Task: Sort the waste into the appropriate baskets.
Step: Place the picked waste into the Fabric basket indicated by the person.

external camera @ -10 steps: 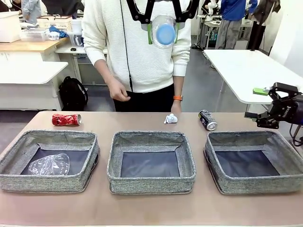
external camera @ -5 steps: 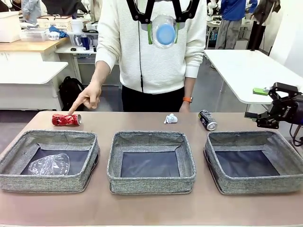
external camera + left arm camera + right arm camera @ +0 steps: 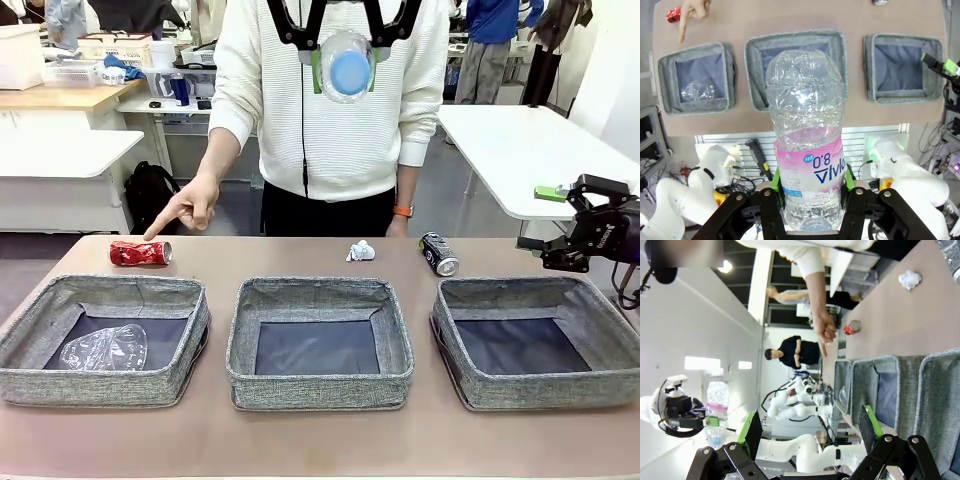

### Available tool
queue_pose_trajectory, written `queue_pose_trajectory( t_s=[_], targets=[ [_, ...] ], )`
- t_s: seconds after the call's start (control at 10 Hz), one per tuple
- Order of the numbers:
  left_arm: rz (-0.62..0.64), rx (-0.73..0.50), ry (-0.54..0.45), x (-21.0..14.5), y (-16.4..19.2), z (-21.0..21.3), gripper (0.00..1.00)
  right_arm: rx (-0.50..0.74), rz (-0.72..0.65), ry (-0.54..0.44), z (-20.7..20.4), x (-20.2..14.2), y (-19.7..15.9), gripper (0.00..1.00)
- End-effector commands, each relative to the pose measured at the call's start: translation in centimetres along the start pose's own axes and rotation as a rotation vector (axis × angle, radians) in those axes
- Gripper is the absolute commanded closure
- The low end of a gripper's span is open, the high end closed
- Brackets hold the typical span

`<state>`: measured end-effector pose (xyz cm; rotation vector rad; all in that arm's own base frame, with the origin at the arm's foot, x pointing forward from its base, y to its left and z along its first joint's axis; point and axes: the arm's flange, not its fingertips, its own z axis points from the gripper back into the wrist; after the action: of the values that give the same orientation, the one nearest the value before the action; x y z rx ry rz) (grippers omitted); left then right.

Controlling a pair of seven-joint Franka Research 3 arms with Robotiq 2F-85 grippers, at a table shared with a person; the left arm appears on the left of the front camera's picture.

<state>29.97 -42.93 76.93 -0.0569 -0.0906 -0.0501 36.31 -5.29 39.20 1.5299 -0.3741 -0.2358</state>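
Left gripper (image 3: pixel 811 180) fingers (image 3: pixel 768 210) hold pink-labelled bottle (image 3: pixel 807 145) high above surface (image 3: pixel 300 255), right gripper (image 3: pixel 810 425) fingers (image 3: pixel 754 432) wide, empty; swing bottle over left basket (image 3: pixel 100 290), where crushed clear plastic (image 3: pixel 105 347) lies, and lower before releasing so it can't bounce out.

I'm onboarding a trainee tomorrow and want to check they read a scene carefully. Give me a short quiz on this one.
1. True or false: the crushed bottle lies in the middle basket.
2. The person's hand points at: A) red can B) black can C) paper wad.
3. Fill in: the left gripper is shut on a ___.

Key
1. False: it lies in the left basket.
2. A.
3. bottle.
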Motion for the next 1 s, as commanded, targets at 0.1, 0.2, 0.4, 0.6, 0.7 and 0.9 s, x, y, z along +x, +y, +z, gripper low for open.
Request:
queue_pose_trajectory(
  t_s=[0.1, 0.2, 0.4, 0.6, 0.7, 0.9],
  targets=[
    [-0.030, 0.054, -0.028, 0.2, 2.1, -1.3, 0.52, 0.011, -0.020, -0.007, 0.0, 0.1, 0.5, 0.00],
    [-0.040, 0.056, -0.007, 0.4, 4.7, -2.6, 0.52, 0.011, -0.020, -0.007, 0.0, 0.1, 0.5, 0.00],
    [-0.134, 0.057, 0.035, 0.1, 12.3, -6.5, 0.52, 0.011, -0.020, -0.007, 0.0, 0.1, 0.5, 0.00],
    [-0.132, 0.149, 0.030, -1.4, 20.2, -11.2, 0.52, 0.011, -0.020, -0.007, 0.0, 0.1, 0.5, 0.00],
    [-0.071, 0.194, 0.030, -2.3, 23.1, -13.0, 0.52, 0.011, -0.020, -0.007, 0.0, 0.1, 0.5, 0.00],
    [0.124, 0.160, 0.050, -4.0, 29.3, -15.4, 0.52, 0.011, -0.020, -0.007, 0.0, 0.1, 0.5, 0.00]
  ],
)
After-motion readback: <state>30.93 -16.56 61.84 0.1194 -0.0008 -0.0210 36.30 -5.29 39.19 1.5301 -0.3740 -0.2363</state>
